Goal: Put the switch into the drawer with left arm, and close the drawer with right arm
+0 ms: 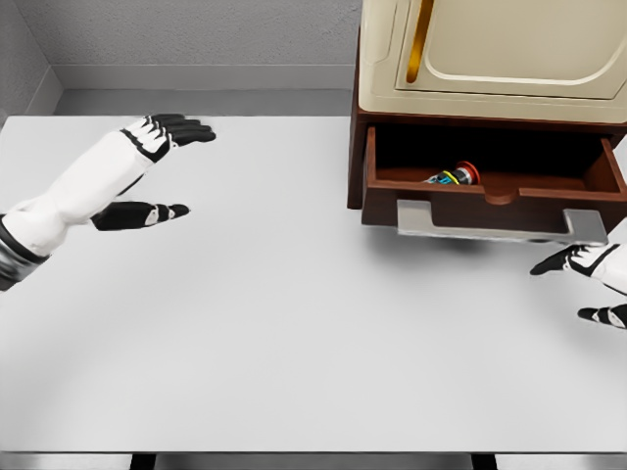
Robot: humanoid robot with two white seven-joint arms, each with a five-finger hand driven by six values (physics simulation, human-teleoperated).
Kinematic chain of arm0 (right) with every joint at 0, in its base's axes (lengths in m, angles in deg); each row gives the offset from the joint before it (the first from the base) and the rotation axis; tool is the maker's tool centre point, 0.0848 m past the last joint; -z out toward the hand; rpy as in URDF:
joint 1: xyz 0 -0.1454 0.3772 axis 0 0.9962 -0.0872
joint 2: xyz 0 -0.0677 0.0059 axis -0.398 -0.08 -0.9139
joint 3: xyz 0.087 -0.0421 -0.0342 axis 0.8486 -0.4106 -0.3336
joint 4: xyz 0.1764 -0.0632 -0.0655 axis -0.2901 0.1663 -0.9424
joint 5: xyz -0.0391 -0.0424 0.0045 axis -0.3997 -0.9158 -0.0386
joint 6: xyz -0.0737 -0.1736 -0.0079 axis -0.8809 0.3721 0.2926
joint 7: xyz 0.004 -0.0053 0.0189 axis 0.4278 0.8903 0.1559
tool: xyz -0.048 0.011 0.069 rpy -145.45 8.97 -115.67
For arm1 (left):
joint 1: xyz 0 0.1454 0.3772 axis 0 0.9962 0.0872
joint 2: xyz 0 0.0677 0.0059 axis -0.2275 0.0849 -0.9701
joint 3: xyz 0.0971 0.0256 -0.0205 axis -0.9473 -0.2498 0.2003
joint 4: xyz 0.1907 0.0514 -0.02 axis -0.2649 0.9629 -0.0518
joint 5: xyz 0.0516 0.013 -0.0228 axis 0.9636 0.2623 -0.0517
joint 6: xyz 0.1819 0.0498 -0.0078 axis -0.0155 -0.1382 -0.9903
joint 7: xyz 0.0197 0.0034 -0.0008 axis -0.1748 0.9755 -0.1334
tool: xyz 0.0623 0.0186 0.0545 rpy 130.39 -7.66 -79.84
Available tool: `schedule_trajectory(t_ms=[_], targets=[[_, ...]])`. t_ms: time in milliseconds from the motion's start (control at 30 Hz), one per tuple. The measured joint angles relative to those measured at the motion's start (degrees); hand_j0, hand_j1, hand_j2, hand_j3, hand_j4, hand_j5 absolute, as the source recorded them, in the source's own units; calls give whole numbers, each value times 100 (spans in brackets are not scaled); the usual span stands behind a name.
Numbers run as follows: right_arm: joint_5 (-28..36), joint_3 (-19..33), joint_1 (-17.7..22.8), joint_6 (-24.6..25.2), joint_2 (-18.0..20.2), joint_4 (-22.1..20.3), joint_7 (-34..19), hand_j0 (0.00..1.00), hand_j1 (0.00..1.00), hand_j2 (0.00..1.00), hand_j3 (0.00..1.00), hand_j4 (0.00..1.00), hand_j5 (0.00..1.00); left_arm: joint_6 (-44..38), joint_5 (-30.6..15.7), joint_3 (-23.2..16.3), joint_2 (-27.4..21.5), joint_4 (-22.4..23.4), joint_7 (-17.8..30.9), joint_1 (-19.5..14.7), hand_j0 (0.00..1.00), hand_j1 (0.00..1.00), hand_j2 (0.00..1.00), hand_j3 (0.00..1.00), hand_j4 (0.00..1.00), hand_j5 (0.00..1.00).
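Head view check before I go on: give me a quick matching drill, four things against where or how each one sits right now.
1. switch
2. drawer
3. left hand
4. right hand

A. open, over the table's left part
B. pulled out
C. lying inside the drawer
D. open, just below the drawer's metal handle

Pairs: 1-C, 2-B, 3-A, 4-D

White table (294, 323); brown cabinet (358, 157) with open drawer (490, 201) stands at far right.

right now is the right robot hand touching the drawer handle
Apart. The head view shows the right robot hand below the drawer's silver handle, with a strip of white table visible between its fingertips and the handle.
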Motion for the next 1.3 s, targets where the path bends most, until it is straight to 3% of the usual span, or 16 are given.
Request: schedule_trajectory(t_ms=[100, 267, 367, 467, 567, 800, 1000, 1300], targets=[[91, -20, -35, 20, -36, -7, 38, 79, 79, 79, 79, 79, 79, 0, -100, 345, -187, 465, -1, 563, 100, 100, 100, 100, 100, 100], [83, -39, -141, 18, -125, 2, 22, 80, 80, 80, 80, 80, 80, -2, -237, 731, -276, 1484, -2, 607, 100, 100, 100, 100, 100, 100], [118, -63, -193, 18, -179, 29, 18, 79, 79, 79, 79, 79, 79, -3, -305, 816, -272, 1745, -3, 607, 100, 100, 100, 100, 100, 100], [108, -93, -264, 0, -216, 70, -7, 79, 79, 79, 79, 79, 79, -3, -333, 856, -251, 1845, -3, 616, 100, 100, 100, 100, 100, 100], [-291, -213, -624, -44, -336, 172, -89, 79, 79, 79, 79, 79, 79, -4, -345, 877, -232, 1880, -3, 616, 100, 100, 100, 100, 100, 100], [-94, -654, -1134, 29, -576, 469, -5, 79, 79, 79, 79, 79, 79, -4, -351, 893, -220, 1902, -3, 616, 100, 100, 100, 100, 100, 100], [129, -863, -1301, 47, -683, 599, 23, 79, 79, 79, 79, 79, 79, -4, -353, 898, -218, 1910, -3, 616, 100, 100, 100, 100, 100, 100], [44, -1209, -1837, 28, -814, 948, 12, 80, 80, 80, 80, 80, 80, -4, -359, 947, -218, 1911, -3, 625, 100, 100, 100, 100, 100, 100]])
